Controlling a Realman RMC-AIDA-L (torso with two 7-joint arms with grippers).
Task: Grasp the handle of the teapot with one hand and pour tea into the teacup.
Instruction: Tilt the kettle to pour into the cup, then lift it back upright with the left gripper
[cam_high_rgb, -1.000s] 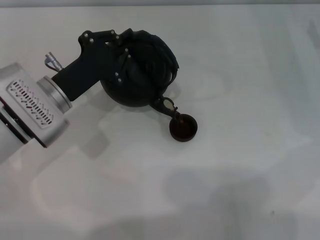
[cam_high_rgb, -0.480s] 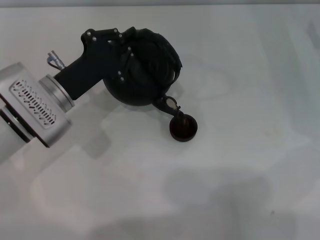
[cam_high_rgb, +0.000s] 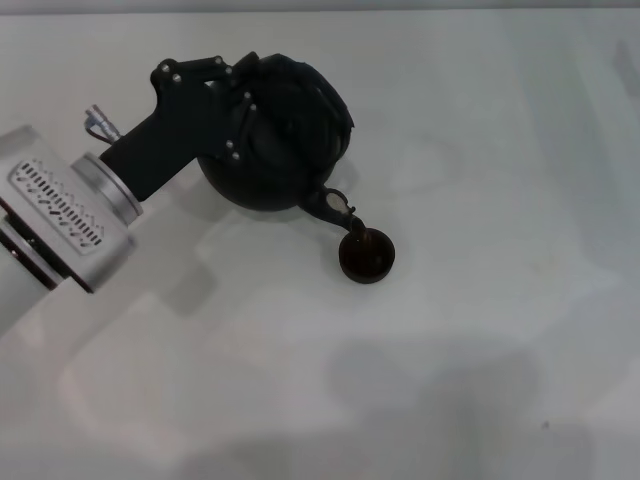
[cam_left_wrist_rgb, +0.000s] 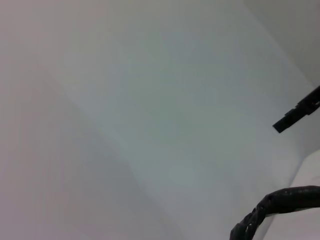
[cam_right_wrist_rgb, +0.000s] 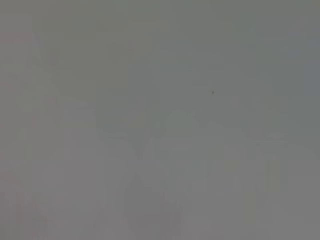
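In the head view my left gripper (cam_high_rgb: 250, 105) is shut on the handle (cam_high_rgb: 333, 112) of the matte black teapot (cam_high_rgb: 280, 165) and holds the pot tilted. Its short spout (cam_high_rgb: 337, 208) points down at the near rim of the small dark teacup (cam_high_rgb: 365, 255), which stands on the white table. A thin brown stream shows between them. In the left wrist view a stretch of the rough wrapped handle (cam_left_wrist_rgb: 272, 206) and one dark fingertip (cam_left_wrist_rgb: 296, 115) show against the table. The right gripper is out of view.
The white table (cam_high_rgb: 480, 330) spreads around the pot and cup, with only soft shadows on it. The right wrist view shows only a plain grey surface (cam_right_wrist_rgb: 160, 120). My silver left forearm (cam_high_rgb: 60, 215) reaches in from the left edge.
The teapot and my left gripper shifted slightly right, then back left and up a little. The spout stays over the teacup, which has not moved.
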